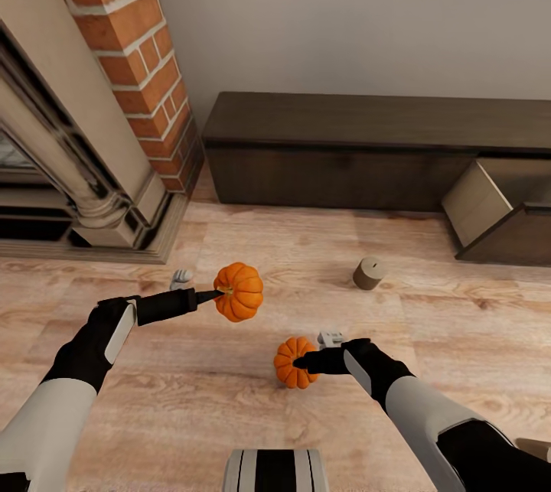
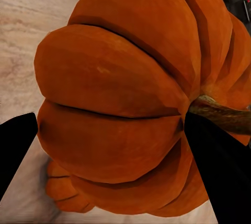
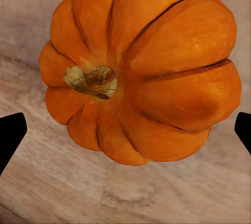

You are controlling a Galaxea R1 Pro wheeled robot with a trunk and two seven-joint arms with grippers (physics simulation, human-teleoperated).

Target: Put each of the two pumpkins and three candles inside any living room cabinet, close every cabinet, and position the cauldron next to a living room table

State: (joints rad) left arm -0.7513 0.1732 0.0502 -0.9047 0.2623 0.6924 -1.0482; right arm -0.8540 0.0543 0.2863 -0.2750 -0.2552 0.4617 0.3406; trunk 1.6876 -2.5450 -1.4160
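The left gripper (image 1: pixel 218 294) is clamped on the body of a bright orange ribbed pumpkin (image 1: pixel 239 291), beside its short brownish stem; in the left wrist view one black finger (image 2: pixel 222 169) lies against the stem where it leaves the fruit (image 2: pixel 117 93), the other finger off at the far side. The stem points sideways toward the left arm, so this pumpkin's stem axis runs roughly level rather than upright (whether it is clear of the boards, the head view does not settle). The right gripper (image 1: pixel 302 361) sits over the second orange ribbed pumpkin (image 1: pixel 291 363), which rests on the pale wood-plank floor (image 1: pixel 428 308); in the right wrist view the fingertips (image 3: pixel 10 135) stand wide apart on either side of the fruit (image 3: pixel 151 72), touching nothing, and its stem points up toward the camera, a little tilted. A stubby beige-tan candle (image 1: pixel 369 272) stands upright on the floor, near the cabinet, well apart from both pumpkins. Beyond it the long, low dark brown wooden cabinet (image 1: pixel 337 148) runs along the grey wall, with one drawer at its right end pulled out. A red brick fireplace column (image 1: pixel 126 48) stands at the left.
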